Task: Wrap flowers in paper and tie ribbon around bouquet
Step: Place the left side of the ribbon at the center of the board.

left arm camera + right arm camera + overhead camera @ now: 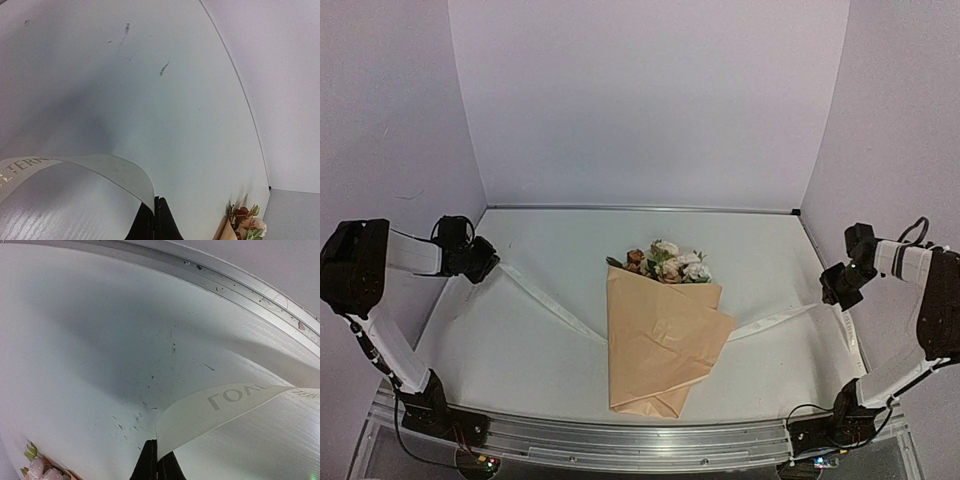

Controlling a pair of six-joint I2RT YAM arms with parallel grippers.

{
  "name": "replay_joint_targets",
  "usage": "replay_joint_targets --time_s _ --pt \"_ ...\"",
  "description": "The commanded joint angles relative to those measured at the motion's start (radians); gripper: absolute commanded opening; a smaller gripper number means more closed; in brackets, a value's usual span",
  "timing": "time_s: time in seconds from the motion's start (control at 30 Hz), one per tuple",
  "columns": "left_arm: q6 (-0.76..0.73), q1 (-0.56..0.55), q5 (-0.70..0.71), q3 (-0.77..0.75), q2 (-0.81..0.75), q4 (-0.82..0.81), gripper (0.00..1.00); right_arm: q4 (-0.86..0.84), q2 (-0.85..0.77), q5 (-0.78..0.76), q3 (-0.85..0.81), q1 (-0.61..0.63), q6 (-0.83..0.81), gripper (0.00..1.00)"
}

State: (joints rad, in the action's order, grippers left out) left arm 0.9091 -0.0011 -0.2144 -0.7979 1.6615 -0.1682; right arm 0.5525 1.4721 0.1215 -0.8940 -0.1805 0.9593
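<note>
A bouquet (662,340) lies in the middle of a white table (520,360), seen from above. It is a cone of tan-brown paper (655,370) with its narrow tip pointing toward the near edge of the table. Its wide mouth points toward the back wall (640,100). A small bunch of flowers (670,264) shows at that mouth, with white, peach and rusty-brown heads and a few green leaves.

A long cream-white ribbon (545,298) stretches across the table on both sides of the bouquet. From the left it slants down to the paper's left edge and goes out of sight there. It shows again at the paper's right edge and rises away to the right.

The left gripper (492,262) is well to the left of the bouquet, about level with the flowers. Its jaws are pinched tight on the left end of the ribbon. In its own wrist view the ribbon curls away from the closed fingers (161,220), with faint printed letters on it.

The right gripper (827,290) is well to the right of the bouquet. Its jaws are likewise clamped on the ribbon short of its right end. In its wrist view the ribbon bends up from the closed fingertips, lettering visible, with flower heads at the lower left corner.
</note>
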Motion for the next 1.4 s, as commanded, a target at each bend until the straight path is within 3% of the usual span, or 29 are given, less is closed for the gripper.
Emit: replay_joint_targets --time_s 0.0,0.17,0.33,0.43,0.6,0.73,0.9,1.1,1.37 --pt "-0.059 -0.033 -0.076 -0.038 -0.068 -0.122 0.0 0.068 -0.096 -0.004 -0.004 -0.001 -0.053 0.0" --pt "-0.14 -0.074 -0.133 -0.018 -0.123 -0.182 0.0 0.107 -0.176 0.05 0.018 0.053 -0.109 0.0" --pt "-0.255 -0.16 -0.205 -0.042 -0.173 -0.222 0.0 0.159 -0.248 0.055 0.01 0.198 -0.17 0.0" --pt "-0.341 -0.246 -0.284 -0.082 -0.187 -0.241 0.0 0.179 -0.252 0.062 -0.013 0.296 -0.208 0.0" --pt "-0.542 -0.471 -0.345 -0.197 -0.17 -0.209 0.0 0.182 -0.201 0.122 -0.048 0.335 -0.219 0.0" --pt "-0.743 -0.714 -0.422 -0.436 -0.024 -0.032 0.0 0.183 -0.115 0.177 -0.105 0.334 -0.231 0.0" --pt "-1.063 -0.956 -0.481 -0.805 0.268 0.3 0.0 0.182 -0.02 0.208 -0.153 0.335 -0.224 0.0" --pt "-1.269 -1.058 -0.482 -1.057 0.523 0.568 0.0 0.182 0.072 0.242 -0.204 0.334 -0.226 0.0" --pt "-1.385 -1.116 -0.399 -1.173 0.618 0.641 0.0 0.203 0.191 0.304 -0.337 0.338 -0.231 0.0"
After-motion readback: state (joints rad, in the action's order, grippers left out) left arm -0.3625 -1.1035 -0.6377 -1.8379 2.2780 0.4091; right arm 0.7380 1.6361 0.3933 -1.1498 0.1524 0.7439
